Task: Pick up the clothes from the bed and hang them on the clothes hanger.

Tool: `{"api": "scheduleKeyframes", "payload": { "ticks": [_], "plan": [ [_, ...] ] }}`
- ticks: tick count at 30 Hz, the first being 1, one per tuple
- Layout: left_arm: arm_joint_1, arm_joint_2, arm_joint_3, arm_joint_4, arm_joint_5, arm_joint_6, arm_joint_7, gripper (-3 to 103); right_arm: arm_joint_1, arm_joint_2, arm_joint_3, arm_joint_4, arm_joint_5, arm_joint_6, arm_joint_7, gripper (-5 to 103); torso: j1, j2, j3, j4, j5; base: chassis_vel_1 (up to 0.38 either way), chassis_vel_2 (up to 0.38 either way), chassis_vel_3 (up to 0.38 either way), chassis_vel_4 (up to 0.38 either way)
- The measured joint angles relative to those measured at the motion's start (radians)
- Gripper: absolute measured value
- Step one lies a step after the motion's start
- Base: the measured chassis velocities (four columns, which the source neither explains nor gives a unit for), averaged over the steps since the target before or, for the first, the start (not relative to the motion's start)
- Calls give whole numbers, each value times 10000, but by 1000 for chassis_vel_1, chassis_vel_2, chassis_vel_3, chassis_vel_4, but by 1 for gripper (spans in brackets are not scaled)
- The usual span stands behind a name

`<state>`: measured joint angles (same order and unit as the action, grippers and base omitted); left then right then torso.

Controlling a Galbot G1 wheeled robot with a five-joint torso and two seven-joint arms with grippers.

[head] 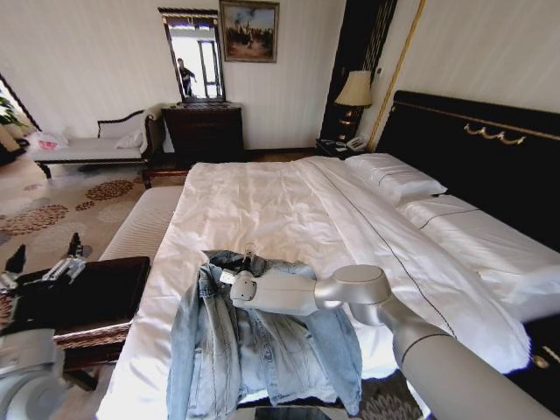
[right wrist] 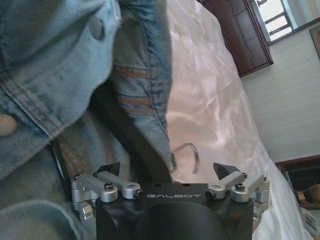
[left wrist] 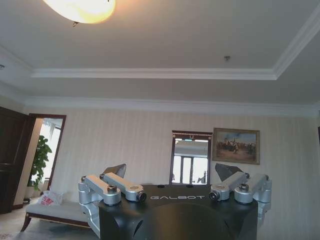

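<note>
The light-blue denim jacket lies spread on the near end of the white bed, collar toward the far wall. My right gripper reaches across it from the right to the collar. In the right wrist view the right gripper stands open, fingers wide apart, with the jacket's collar just ahead. The clothes hanger's black arm runs under the collar between the fingers, and its slim hook rests on the sheet. My left gripper is parked at the far left, pointing forward and slightly up at the far wall, open.
A dark bench stands against the bed's left side under my left arm. White pillows and the black headboard are on the right. A chaise, a dark dresser and a lamp line the far wall.
</note>
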<state>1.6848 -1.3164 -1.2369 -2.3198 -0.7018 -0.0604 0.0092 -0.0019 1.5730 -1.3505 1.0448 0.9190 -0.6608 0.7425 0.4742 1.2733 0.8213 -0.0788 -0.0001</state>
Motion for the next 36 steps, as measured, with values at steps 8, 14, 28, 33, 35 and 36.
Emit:
{"api": "scheduleKeyframes", "payload": {
  "ticks": [8,14,28,33,35,36],
  "plan": [
    [-34,-74,56,77,14,-46,-1,100,-493,368,83,-1963,-1325,640,-777,100,0,0,0,0,0,0,0,0,0],
    [-106,-22,53,217,3,-68,-1,100,-498,365,92,-2407,-1673,394,-851,100,0,-1,0,0,0,0,0,0,0],
    [-260,95,164,413,-7,-69,-3,100,-1134,363,372,-3413,-2590,1307,-1043,99,-2,0,0,2,2,0,0,0,0],
    [-271,137,162,460,-7,-71,-4,100,-1191,360,438,-3516,-2743,1415,-1122,80,-2,0,0,1,1,0,0,0,0],
    [-288,145,159,468,-7,-72,-4,100,-1192,357,483,-3524,-2814,1434,-1122,69,-2,0,1,0,1,0,0,0,0],
    [-288,145,159,468,-7,-72,-4,100,-1192,357,483,-3524,-2814,1434,-1122,69,-2,0,1,0,1,0,0,0,0]
  ]
}}
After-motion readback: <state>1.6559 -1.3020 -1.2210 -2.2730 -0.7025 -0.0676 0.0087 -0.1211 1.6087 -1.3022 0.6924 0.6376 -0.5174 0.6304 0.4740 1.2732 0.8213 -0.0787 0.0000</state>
